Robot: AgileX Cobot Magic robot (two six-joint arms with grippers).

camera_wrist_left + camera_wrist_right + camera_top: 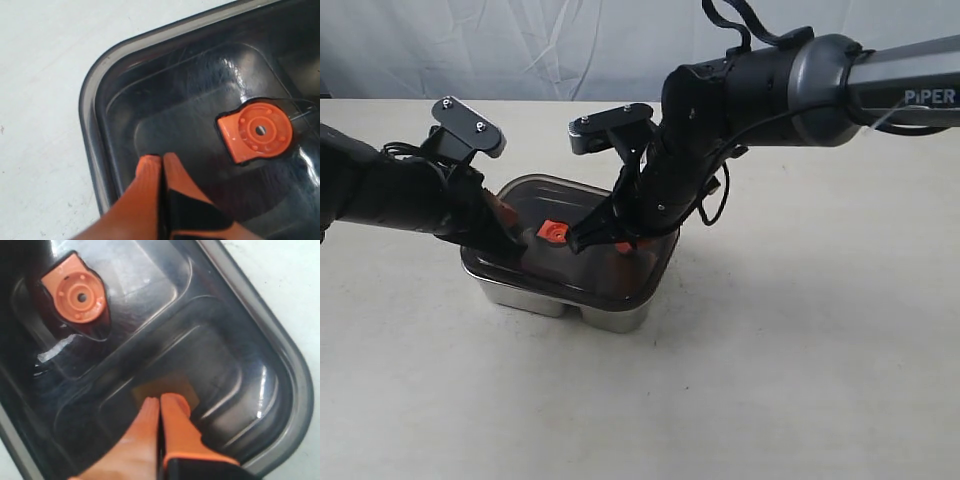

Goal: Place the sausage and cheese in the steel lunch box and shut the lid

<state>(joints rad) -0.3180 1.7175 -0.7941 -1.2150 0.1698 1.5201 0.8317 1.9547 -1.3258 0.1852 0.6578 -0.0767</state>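
Table (800, 380): pale and bare, lying open on all sides of the box. Widest room is running to the right and near. The far edge is meeting a white backdrop.

Right arm: reaching in from the far right and bending down over the box. Left arm: coming in low from the left.

Steel lunch box (615, 318): sitting left of centre, well apart from every table edge. Its long axis is running left to right, with the right end skewed nearer.

Lid (610, 280): lying flat on the box, covering it, rim following the box's outline.

Right gripper (160, 402): fingers pressed together, pinching nothing, tips resting on the lid's right half.

Left gripper (161, 160): fingers likewise pressed together, tips resting on the lid's left half, near its rim.

Orange valve (554, 232): sitting between the two grippers.

Cheese (150, 386): showing only as a dim yellowish patch through the lid, under the right tips.

Sausage: cannot tell where it is lying.
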